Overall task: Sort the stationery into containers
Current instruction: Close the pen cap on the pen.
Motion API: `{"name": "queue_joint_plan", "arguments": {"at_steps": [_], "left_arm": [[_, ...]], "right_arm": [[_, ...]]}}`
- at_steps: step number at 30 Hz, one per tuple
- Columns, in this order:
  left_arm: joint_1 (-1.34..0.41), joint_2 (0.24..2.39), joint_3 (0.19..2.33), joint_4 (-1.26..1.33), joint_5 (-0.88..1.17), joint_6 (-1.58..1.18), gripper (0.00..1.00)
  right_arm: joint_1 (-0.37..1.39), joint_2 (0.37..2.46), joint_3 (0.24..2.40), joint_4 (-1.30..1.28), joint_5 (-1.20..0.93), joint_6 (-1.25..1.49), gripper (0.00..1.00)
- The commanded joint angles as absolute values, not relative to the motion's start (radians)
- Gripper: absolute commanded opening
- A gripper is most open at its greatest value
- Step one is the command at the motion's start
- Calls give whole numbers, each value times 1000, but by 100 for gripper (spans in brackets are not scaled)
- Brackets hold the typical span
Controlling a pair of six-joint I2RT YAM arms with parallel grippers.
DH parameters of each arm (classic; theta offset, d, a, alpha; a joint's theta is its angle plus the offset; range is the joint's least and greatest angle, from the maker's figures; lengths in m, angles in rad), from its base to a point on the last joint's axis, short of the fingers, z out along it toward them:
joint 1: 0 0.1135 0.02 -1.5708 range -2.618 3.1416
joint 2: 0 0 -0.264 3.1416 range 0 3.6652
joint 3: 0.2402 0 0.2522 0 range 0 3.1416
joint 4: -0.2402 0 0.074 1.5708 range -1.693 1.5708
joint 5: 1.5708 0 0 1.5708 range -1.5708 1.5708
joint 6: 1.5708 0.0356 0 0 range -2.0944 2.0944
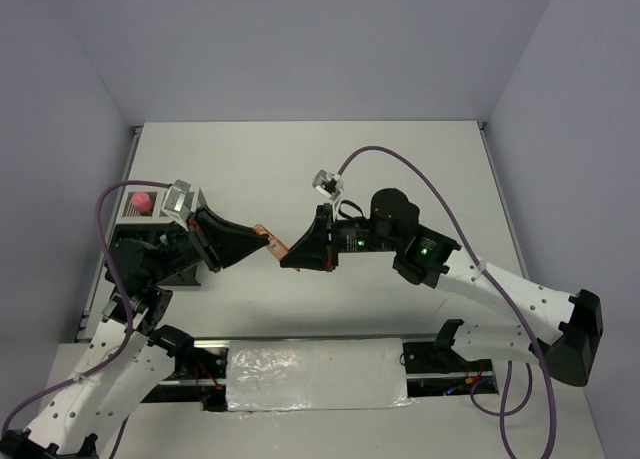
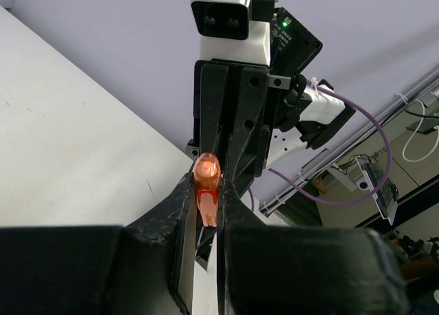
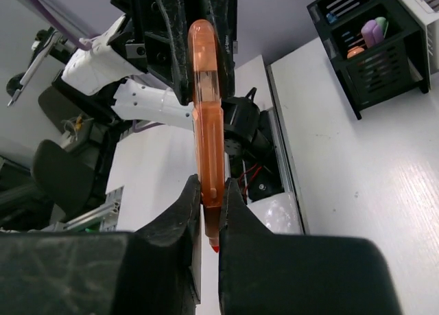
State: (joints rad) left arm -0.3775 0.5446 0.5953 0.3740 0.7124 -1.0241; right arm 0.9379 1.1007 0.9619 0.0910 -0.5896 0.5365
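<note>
Handover stage, by the look of it: clamping the translucent orange plastic highlighter pen [image 3: 206, 109] tight in the closed right hand [image 3: 209, 195], pinching the same pen in the closed left hand [image 2: 206, 191], holding it mid-air above the white tabletop [image 1: 400, 169]. Farther off, finding purple and green pens [image 3: 374, 30] standing in the black slatted container [image 3: 384, 68] and a pink-capped tube [image 1: 141, 199] in the white-walled container [image 1: 128, 217]. Probably nearing the end, spotting no loose stationery overhead; leaving this pen to drop in.

orange pen [image 3: 208, 123]: translucent glossy plastic | table [image 1: 420, 169]: matt white, faintly scuffed | black organizer [image 3: 384, 61]: plastic, probably matt
</note>
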Motion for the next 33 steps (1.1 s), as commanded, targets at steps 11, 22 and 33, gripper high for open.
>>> {"name": "queue_joint_plan", "arguments": {"at_steps": [11,22,33], "left_arm": [[-380,506,667,339,515,-1002,0],[-382,499,680,374,445,-1035,0],[-382,497,666,279,449,-960,0]], "right_arm": [[927,1023,888,72,-592,440,0],[914,991,833,64,-590,403,4],[894,936,1000,-251,-172,391,100]]}}
